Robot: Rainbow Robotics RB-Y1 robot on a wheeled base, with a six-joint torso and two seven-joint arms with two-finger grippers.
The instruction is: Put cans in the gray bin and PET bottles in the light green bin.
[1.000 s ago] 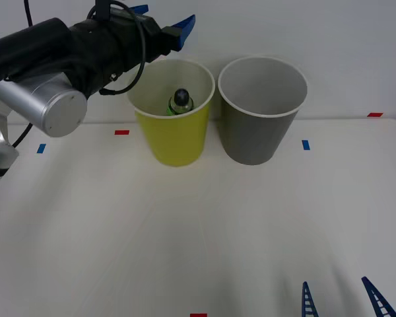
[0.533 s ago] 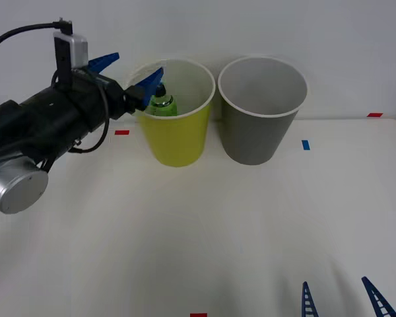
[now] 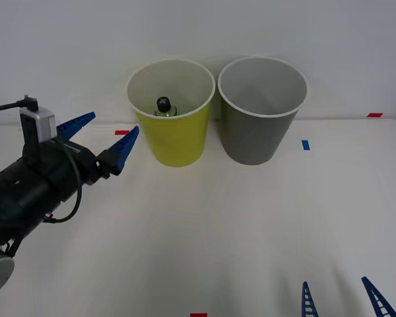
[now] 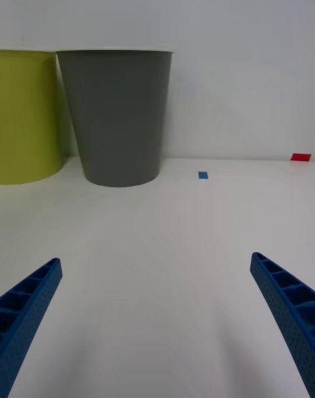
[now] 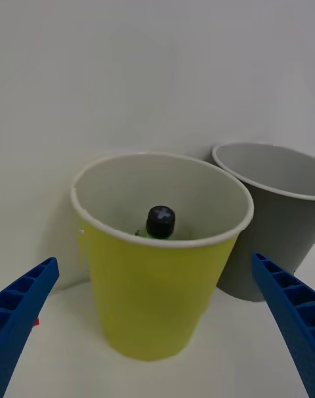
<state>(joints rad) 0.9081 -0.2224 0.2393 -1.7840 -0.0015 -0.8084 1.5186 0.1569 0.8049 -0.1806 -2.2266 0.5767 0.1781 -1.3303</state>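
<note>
The PET bottle (image 3: 164,105) stands inside the light green bin (image 3: 175,142); its black cap (image 5: 161,221) and a bit of green label show above the rim. The gray bin (image 3: 259,132) stands just right of it, with nothing seen inside. My left gripper (image 3: 100,137) hangs open and empty over the table, left of and nearer than the green bin. From the left wrist view, the green bin (image 5: 154,299) sits between the spread blue fingers. My right gripper (image 3: 343,298) is open and low at the front right edge, facing the gray bin (image 4: 118,115).
The white table (image 3: 211,224) holds small blue tape marks (image 3: 305,144) and red tape marks (image 3: 122,132). A white wall stands close behind both bins. Open tabletop stretches in front of the bins.
My left gripper has pulled back from over the green bin, down and to the left, open. The bottle has dropped lower inside the green bin. The right arm stays still.
</note>
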